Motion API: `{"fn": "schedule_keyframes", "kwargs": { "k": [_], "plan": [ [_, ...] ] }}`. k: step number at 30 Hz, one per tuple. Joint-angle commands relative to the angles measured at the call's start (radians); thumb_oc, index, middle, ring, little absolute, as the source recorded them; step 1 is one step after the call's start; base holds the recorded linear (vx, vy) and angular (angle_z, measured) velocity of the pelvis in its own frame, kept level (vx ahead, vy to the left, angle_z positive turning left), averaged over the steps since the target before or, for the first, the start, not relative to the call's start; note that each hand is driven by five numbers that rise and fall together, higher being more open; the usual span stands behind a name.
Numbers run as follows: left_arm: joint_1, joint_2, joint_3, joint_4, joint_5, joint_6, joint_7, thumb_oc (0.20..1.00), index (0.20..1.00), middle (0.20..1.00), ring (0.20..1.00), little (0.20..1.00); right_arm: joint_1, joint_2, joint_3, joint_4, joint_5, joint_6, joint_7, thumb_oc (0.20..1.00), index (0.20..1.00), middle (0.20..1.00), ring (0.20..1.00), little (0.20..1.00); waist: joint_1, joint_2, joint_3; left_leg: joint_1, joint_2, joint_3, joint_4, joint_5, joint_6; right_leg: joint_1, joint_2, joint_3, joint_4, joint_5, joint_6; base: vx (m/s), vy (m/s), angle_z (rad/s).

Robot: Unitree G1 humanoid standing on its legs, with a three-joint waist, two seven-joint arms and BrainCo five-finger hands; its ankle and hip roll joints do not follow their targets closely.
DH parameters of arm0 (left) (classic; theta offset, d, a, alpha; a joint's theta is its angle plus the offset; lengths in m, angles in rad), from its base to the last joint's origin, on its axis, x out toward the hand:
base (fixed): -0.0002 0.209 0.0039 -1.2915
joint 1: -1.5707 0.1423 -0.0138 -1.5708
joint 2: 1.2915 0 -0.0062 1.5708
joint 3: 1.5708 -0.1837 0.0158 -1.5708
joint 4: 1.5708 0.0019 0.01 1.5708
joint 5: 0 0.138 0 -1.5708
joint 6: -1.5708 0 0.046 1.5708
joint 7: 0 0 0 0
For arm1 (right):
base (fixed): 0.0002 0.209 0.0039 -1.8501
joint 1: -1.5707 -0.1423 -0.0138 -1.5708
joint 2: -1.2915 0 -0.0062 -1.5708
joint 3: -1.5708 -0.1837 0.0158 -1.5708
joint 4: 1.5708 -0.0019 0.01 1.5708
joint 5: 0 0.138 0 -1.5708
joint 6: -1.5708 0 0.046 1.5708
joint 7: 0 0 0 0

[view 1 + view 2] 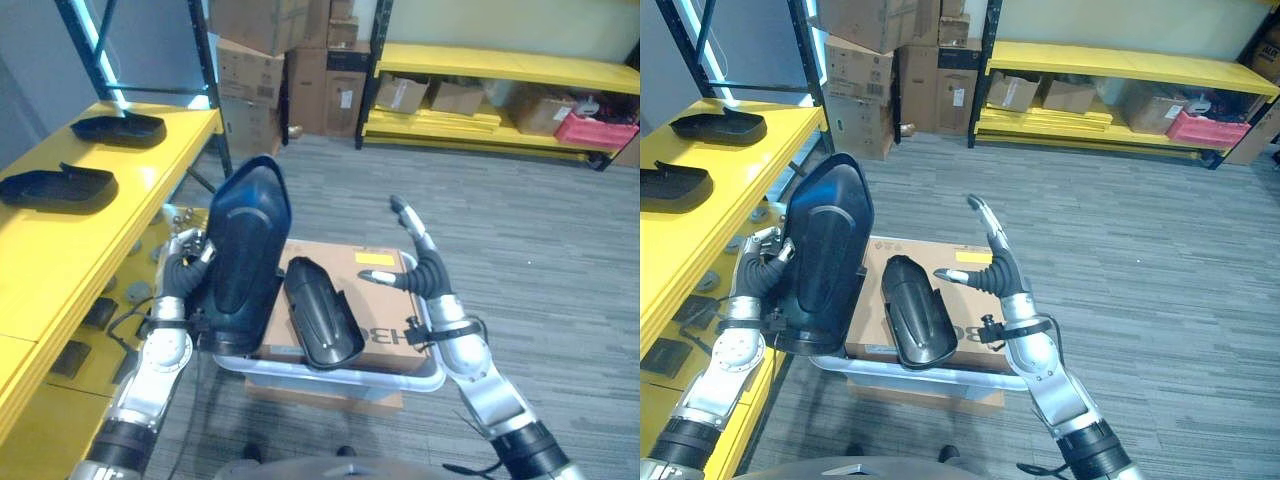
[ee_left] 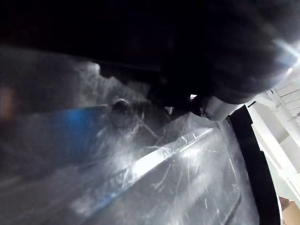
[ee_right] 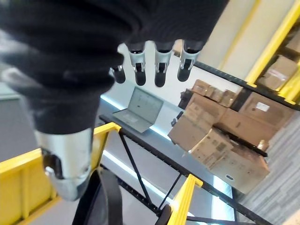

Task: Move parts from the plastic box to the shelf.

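Left hand curled round the edge of a dark blue part, held upright above the plastic box. Right hand open, fingers straight, empty, beside a second black part lying on the cardboard in the box. Yellow shelf at left, already bearing two parts. Risk: one-sided hold on a tall shell, likely to pivot, slip or clip the shelf edge.
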Motion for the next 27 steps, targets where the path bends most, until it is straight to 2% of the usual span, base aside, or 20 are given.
{"fn": "schedule_keyframes", "kwargs": {
  "k": [1, 4, 13, 15, 17, 19, 20, 21, 22, 23, 24, 25, 27],
  "plan": [
    [-0.035, 0.054, 0.102, -0.077, 0.02, -0.084, 0.072, 0.2, 0.2, 0.2, 0.2, 0.2, -0.004, 0.018, -0.039, -0.066, 0.131, -0.061, 0.045, 1.0, 1.0, 1.0, 1.0, 1.0, 0.0, -0.035, -0.008, 0.059, 0.023, 0.0, 0.001, -0.125, 0.0, 0.012, -0.074, 0.019, 0.047, -0.114, 0.065, 0.0, -0.008, -0.04],
    [0.03, 0.038, 0.156, -0.149, -0.001, -0.1, 0.089, 0.2, 0.2, 0.2, 0.2, 0.2, 0.01, 0.025, -0.037, -0.035, 0.21, -0.053, 0.09, 1.0, 1.0, 1.0, 1.0, 1.0, 0.012, -0.034, -0.007, 0.066, 0.026, 0.001, 0.002, -0.136, -0.001, 0.021, -0.071, 0.02, 0.043, -0.122, 0.065, 0.03, -0.021, -0.04],
    [0.049, 0.029, 0.172, -0.177, -0.042, -0.108, 0.09, 0.2, 0.2, 0.2, 0.2, 0.2, -0.044, 0.05, 0.028, 0.036, 0.283, -0.036, 0.132, 1.0, 1.0, 1.0, 1.0, 1.0, 0.034, -0.038, -0.004, 0.063, 0.028, -0.018, 0.006, -0.134, -0.003, 0.028, -0.067, 0.012, 0.044, -0.129, 0.058, 0.0, -0.012, 0.03],
    [0.07, 0.025, 0.199, -0.184, -0.045, -0.109, 0.105, 0.2, 0.2, 0.2, 0.2, 0.2, -0.091, 0.07, 0.066, 0.053, 0.313, -0.031, 0.148, 1.0, 1.0, 1.0, 1.0, 1.0, 0.058, -0.036, -0.001, 0.061, 0.026, -0.029, 0.009, -0.135, -0.001, 0.028, -0.071, 0.006, 0.045, -0.128, 0.06, 0.0, 0.0, 0.0],
    [0.084, 0.023, 0.212, -0.191, -0.05, -0.11, 0.107, 0.2, 0.2, 0.2, 0.2, 0.2, -0.104, 0.075, 0.075, 0.06, 0.323, -0.029, 0.153, 1.0, 1.0, 1.0, 1.0, 1.0, 0.062, -0.037, 0.0, 0.06, 0.025, -0.032, 0.012, -0.135, -0.001, 0.029, -0.071, 0.004, 0.048, -0.13, 0.059, 0.0, -0.003, 0.03],
    [0.122, 0.022, 0.254, -0.198, -0.067, -0.116, 0.121, 0.2, 0.2, 0.2, 0.2, 0.2, -0.142, 0.088, 0.104, 0.07, 0.353, -0.022, 0.171, 1.0, 1.0, 1.0, 1.0, 1.0, 0.099, -0.038, 0.007, 0.046, 0.027, -0.055, 0.011, -0.119, -0.006, 0.027, -0.07, -0.015, 0.063, -0.142, 0.052, -0.01, -0.016, 0.11],
    [0.123, 0.022, 0.256, -0.2, -0.067, -0.115, 0.12, 0.2, 0.2, 0.2, 0.2, 0.2, -0.145, 0.089, 0.105, 0.073, 0.354, -0.023, 0.171, 1.0, 1.0, 1.0, 1.0, 1.0, 0.096, -0.038, 0.007, 0.045, 0.027, -0.057, 0.011, -0.119, -0.007, 0.027, -0.071, -0.017, 0.065, -0.144, 0.051, -0.02, -0.026, 0.19],
    [0.13, 0.023, 0.263, -0.208, -0.079, -0.118, 0.118, 0.2, 0.2, 0.2, 0.2, 0.2, -0.155, 0.091, 0.111, 0.079, 0.359, -0.022, 0.174, 1.0, 1.0, 1.0, 1.0, 1.0, 0.113, -0.039, 0.013, 0.035, 0.027, -0.078, 0.01, -0.112, -0.01, 0.025, -0.072, -0.034, 0.076, -0.15, 0.048, -0.08, -0.1, 0.37],
    [0.129, 0.023, 0.274, -0.225, -0.109, -0.124, 0.117, 0.2, 0.2, 0.2, 0.2, 0.2, -0.179, 0.096, 0.122, 0.089, 0.377, -0.023, 0.175, 1.0, 1.0, 1.0, 1.0, 1.0, 0.169, -0.036, 0.037, -0.003, 0.031, -0.149, 0.018, -0.098, -0.028, 0.026, -0.074, -0.096, 0.1, -0.17, 0.035, -0.09, -0.094, 0.63],
    [0.128, 0.023, 0.274, -0.227, -0.109, -0.123, 0.116, 0.2, 0.2, 0.2, 0.2, 0.2, -0.181, 0.096, 0.121, 0.091, 0.377, -0.024, 0.175, 1.0, 1.0, 1.0, 1.0, 1.0, 0.163, -0.037, 0.037, -0.011, 0.028, -0.157, 0.02, -0.092, -0.027, 0.023, -0.076, -0.103, 0.099, -0.166, 0.036, -0.17, -0.197, 0.91],
    [0.113, 0.023, 0.268, -0.233, -0.131, -0.126, 0.119, 0.2, 0.2, 0.2, 0.2, 0.2, -0.196, 0.097, 0.121, 0.096, 0.398, -0.034, 0.17, 1.0, 1.0, 1.0, 1.0, 1.0, 0.206, -0.034, 0.063, -0.073, 0.022, -0.243, 0.04, -0.072, -0.046, 0.027, -0.07, -0.184, 0.111, -0.187, 0.02, -0.16, -0.173, 1.49],
    [0.101, 0.023, 0.264, -0.237, -0.141, -0.126, 0.117, 0.2, 0.2, 0.2, 0.2, 0.2, -0.209, 0.095, 0.121, 0.105, 0.404, -0.041, 0.168, 1.0, 1.0, 1.0, 1.0, 1.0, 0.22, -0.031, 0.076, -0.115, 0.015, -0.303, 0.052, -0.054, -0.061, 0.034, -0.068, -0.252, 0.112, -0.202, 0.01, -0.17, -0.215, 1.74],
    [0.085, 0.021, 0.257, -0.242, -0.15, -0.13, 0.109, 0.2, 0.2, 0.2, 0.2, 0.2, -0.229, 0.087, 0.123, 0.125, 0.394, -0.039, 0.162, 1.0, 1.0, 1.0, 1.0, 1.0, 0.257, -0.027, 0.083, -0.147, 0.017, -0.347, 0.041, -0.046, -0.086, 0.057, -0.053, -0.313, 0.105, -0.244, 0.0, 0.01, -0.169, 2.06]
  ]
}}
